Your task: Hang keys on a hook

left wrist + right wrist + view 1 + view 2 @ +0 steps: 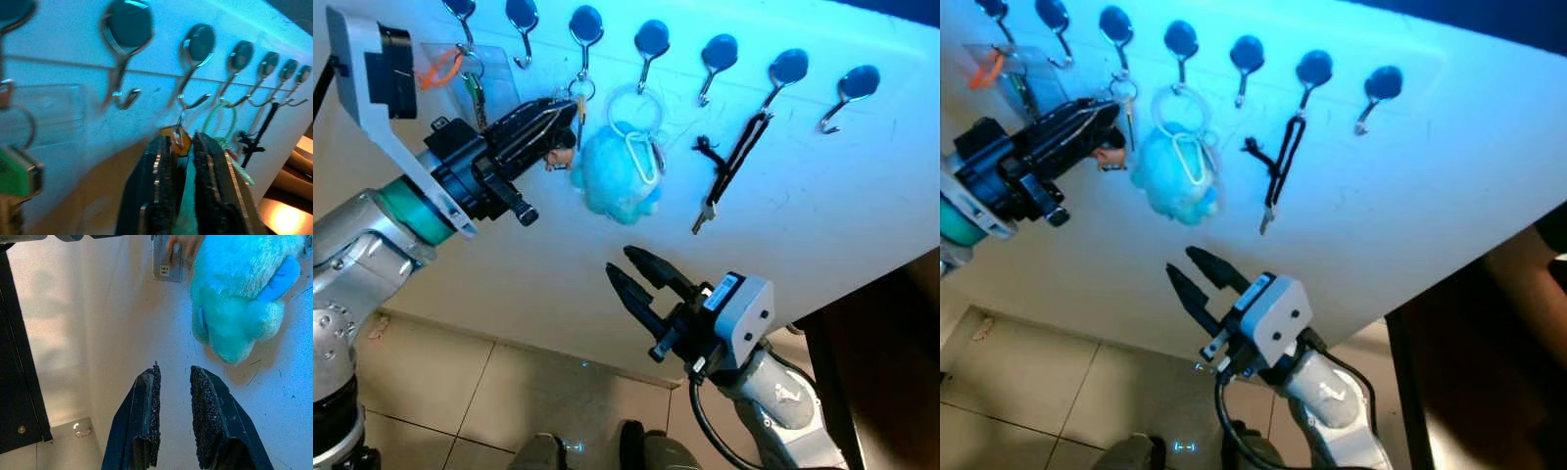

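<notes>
Keys (576,106), light and dangling loosely from their ring on a hook (584,29), sit pinched in the left gripper (566,116), while the right gripper (634,273) hangs parted, empty.

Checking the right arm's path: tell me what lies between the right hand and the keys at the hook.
Bare wall, then the blue plush toy hanging beside the keys, between them and the right hand, in the left eye view.
</notes>
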Robot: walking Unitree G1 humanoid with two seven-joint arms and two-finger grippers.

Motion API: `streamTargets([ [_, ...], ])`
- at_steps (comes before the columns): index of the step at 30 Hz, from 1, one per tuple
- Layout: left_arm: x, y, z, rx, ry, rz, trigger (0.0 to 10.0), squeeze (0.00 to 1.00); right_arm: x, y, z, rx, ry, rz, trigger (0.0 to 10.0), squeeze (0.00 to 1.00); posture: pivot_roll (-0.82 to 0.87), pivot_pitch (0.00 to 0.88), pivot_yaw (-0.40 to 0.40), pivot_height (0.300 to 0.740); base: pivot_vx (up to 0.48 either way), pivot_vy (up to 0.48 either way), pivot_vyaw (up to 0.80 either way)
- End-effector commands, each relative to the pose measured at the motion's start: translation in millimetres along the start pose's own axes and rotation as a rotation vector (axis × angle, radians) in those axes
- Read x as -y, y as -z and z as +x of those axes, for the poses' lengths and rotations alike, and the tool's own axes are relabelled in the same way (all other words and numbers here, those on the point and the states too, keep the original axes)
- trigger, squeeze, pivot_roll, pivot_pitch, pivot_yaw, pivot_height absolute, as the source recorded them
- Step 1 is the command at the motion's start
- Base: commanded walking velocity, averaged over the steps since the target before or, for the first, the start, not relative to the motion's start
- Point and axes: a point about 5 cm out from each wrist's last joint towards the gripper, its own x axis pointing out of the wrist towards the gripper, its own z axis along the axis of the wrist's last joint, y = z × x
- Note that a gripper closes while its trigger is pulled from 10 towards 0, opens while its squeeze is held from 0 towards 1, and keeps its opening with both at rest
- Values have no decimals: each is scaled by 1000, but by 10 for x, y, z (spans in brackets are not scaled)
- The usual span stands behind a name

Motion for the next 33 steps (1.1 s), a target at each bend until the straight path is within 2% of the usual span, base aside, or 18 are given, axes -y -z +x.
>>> streamTargets([
  [1, 81, -37, -34, 7, 43, 41, 10000, 1000, -15, 35, -23, -14, -6, 3, 10000, 0, 99, 152, 11, 740, 0, 0, 0],
  [2, 81, -37, -34, 7, 43, 41, 10000, 1000, -15, 35, -23, -14, -6, 3, 10000, 0, 99, 152, 11, 740, 0, 0, 0],
  [3, 120, -60, -77, -10, 75, 82, 10000, 0, -13, 33, -24, -14, -4, 1, 10000, 0, 99, 152, 11, 740, 0, 0, 0],
  [4, 166, -50, -142, -65, 104, 165, 10000, 0, -8, 30, -30, -15, -1, 0, 10000, 0, 98, 156, 11, 740, 0, 0, 0],
  [5, 166, -50, -142, -65, 104, 165, 10000, 0, -8, 30, -30, -15, -1, 0, 10000, 0, 98, 156, 11, 740, 0, 0, 0],
  [6, 203, -11, -223, -151, 125, 272, 10000, 0, 3, 25, -40, -17, 3, -1, 10000, 0, 99, 157, 10, 740, 0, 0, 0],
  [7, 227, 21, -277, -212, 140, 339, 10000, 0, 11, 22, -46, -19, 5, -2, 10000, 0, 99, 157, 10, 740, 0, 0, 0],
  [8, 227, 21, -277, -212, 140, 339, 10000, 0, 11, 22, -46, -19, 5, -2, 10000, 0, 99, 157, 10, 740, 0, 0, 0],
  [9, 261, 77, -346, -300, 154, 422, 10000, 0, 28, 19, -57, -23, 11, 1, 10000, 0, 103, 161, 4, 740, 0, 0, 0],
  [11, 313, 152, -423, -399, 176, 507, 10000, 0, 51, 15, -70, -28, 18, 4, 10000, 0, 108, 163, -1, 740, 0, 0, 0],
  [13, 346, 185, -444, -421, 185, 518, 10000, 0, 62, 11, -75, -30, 19, 6, 10000, 0, 110, 163, -4, 740, 0, 0, 0],
  [16, 359, 189, -435, -403, 170, 505, 10000, 0, 72, 2, -80, -30, 20, 7, 10000, 0, 109, 162, -5, 740, 0, 0, 0],
  [18, 312, 155, -357, -313, 94, 461, 10000, 0, 103, -30, -103, -29, 32, 10, 10000, 0, 103, 160, -7, 740, 0, 0, 0],
  [20, 312, 155, -357, -313, 94, 461, 10000, 0, 103, -30, -103, -29, 32, 10, 10000, 0, 103, 160, -7, 740, 0, 0, 0],
  [21, 268, 160, -312, -279, 47, 446, 10000, 0, 114, -47, -118, -28, 40, 10, 10000, 0, 92, 159, -7, 740, 0, 0, 0],
  [25, 203, 240, -253, -267, -28, 453, 10000, 0, 131, -66, -136, -27, 67, 9, 10000, 0, 84, 159, -6, 740, 0, 0, 0],
  [33, 198, 258, -354, -291, 1, 511, 10000, 0, 153, -115, -103, -6, 77, 9, 10000, 0, 91, 162, -12, 740, -30, 0, 0],
])
